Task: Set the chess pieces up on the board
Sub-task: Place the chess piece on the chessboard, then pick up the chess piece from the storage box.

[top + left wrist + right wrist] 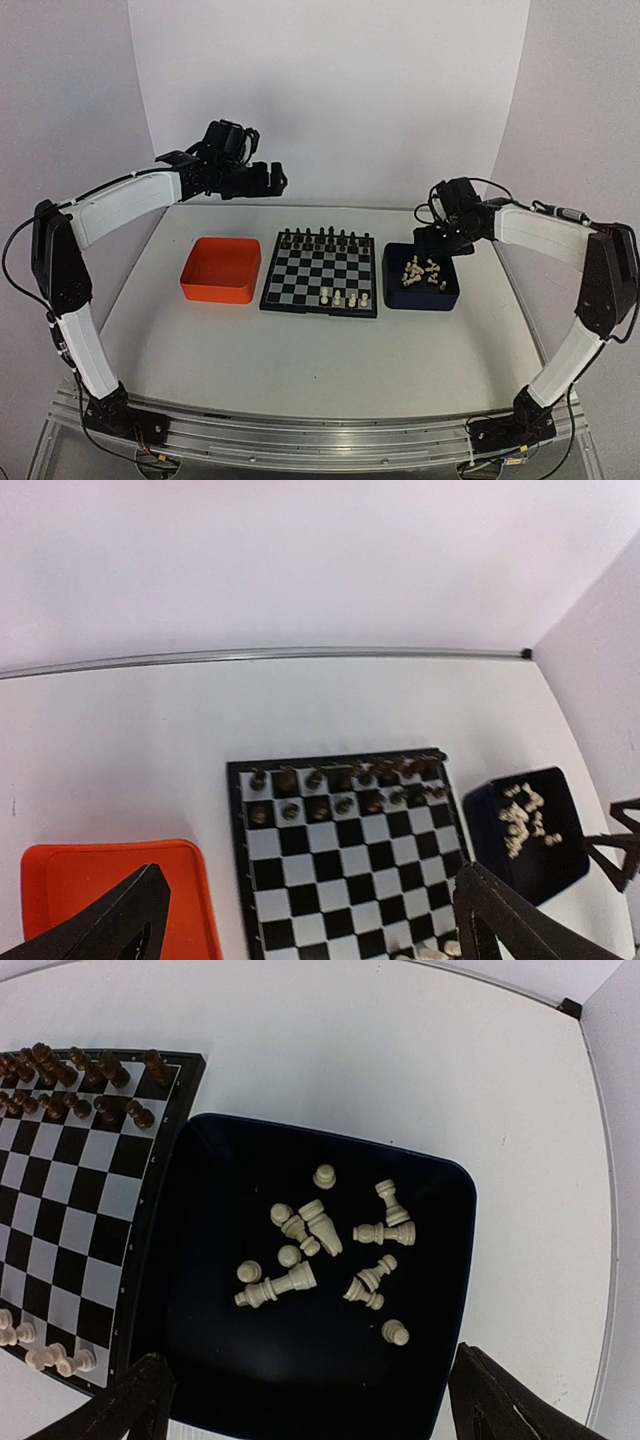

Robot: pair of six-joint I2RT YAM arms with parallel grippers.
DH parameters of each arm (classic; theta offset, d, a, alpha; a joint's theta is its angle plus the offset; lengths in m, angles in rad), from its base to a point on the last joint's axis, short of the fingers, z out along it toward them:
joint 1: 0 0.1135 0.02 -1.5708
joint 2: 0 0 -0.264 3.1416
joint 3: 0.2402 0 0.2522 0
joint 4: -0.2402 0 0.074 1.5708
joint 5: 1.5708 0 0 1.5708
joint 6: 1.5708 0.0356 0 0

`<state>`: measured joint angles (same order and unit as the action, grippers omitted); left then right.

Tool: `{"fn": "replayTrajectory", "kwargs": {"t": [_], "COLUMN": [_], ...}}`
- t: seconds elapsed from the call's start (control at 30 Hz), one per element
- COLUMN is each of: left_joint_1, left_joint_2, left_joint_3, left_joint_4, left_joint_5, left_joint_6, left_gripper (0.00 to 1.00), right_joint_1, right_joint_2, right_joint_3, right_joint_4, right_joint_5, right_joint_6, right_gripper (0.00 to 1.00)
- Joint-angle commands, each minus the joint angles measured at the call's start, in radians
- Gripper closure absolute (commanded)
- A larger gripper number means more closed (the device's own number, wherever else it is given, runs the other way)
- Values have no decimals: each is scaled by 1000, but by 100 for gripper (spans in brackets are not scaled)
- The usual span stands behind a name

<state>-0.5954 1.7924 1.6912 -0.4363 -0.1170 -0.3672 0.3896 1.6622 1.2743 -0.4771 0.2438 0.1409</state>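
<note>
The blue tray holds chess pieces (some on the board); left gripper and right gripper gape empty.

Few cream chess pieces on board

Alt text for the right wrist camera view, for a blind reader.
A dark blue square tray holds about a dozen small cream-white plastic chess pieces, mostly toppled. Left of it sits a black-and-grey checked chessboard with black pieces along its far rows. The open right gripper hovers above.
</note>
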Motion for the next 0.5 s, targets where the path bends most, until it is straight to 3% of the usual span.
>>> {"fn": "replayTrajectory", "kwargs": {"t": [0.0,0.13,0.3,0.47], "left_joint_1": [100,161,211,216], "left_joint_2": [35,109,193,235], "left_joint_3": [-18,62,173,195], "left_joint_4": [211,237,228,304], "left_joint_5": [5,9,88,89], "left_joint_6": [7,-27,-45,-3], "left_gripper": [0,0,0,0], "right_joint_1": [-47,-64,-73,-72], "right_joint_2": [109,218,233,247], "right_joint_3": [138,250,232,218], "right_joint_4": [-70,-206,-261,-261], "right_joint_5": [-74,-12,-54,-134], "right_joint_6": [-45,30,214,379], "right_gripper": [7,8,12,25]}}
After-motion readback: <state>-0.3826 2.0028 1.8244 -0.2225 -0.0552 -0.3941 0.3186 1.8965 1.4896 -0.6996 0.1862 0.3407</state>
